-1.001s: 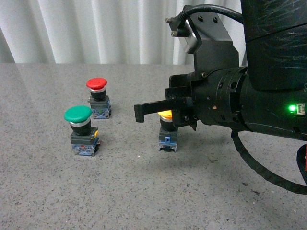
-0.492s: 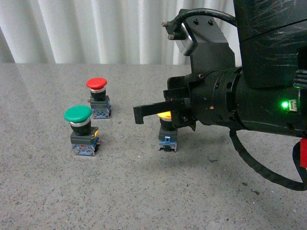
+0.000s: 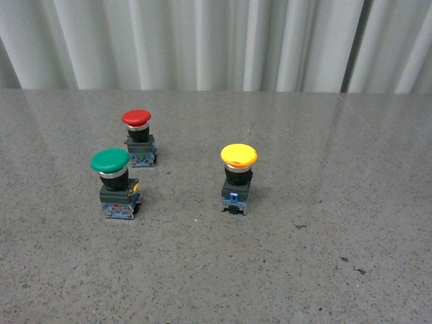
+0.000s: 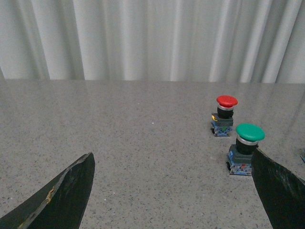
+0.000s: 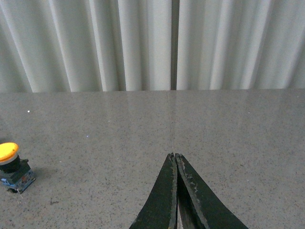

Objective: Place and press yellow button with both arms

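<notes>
The yellow button (image 3: 238, 156) stands upright on the grey speckled table (image 3: 324, 270), a little right of the middle, with nothing touching it. It also shows at the edge of the right wrist view, yellow button (image 5: 9, 152), far off to the side of my right gripper (image 5: 174, 155), whose two black fingers are shut tip to tip on nothing. My left gripper (image 4: 171, 155) is open above bare table, its fingers (image 4: 71, 191) spread wide. Neither arm shows in the front view.
A green-capped button (image 3: 110, 160) and a red-capped button (image 3: 136, 118) stand left of the yellow one; the green one (image 4: 249, 132) sits just past one left finger, the red one (image 4: 227, 100) further back. White curtain (image 3: 216, 40) closes the table's far edge.
The right arm, which reached across over the yellow button's cap, has pulled out of the front view. The yellow button stands uncovered in the same place.
</notes>
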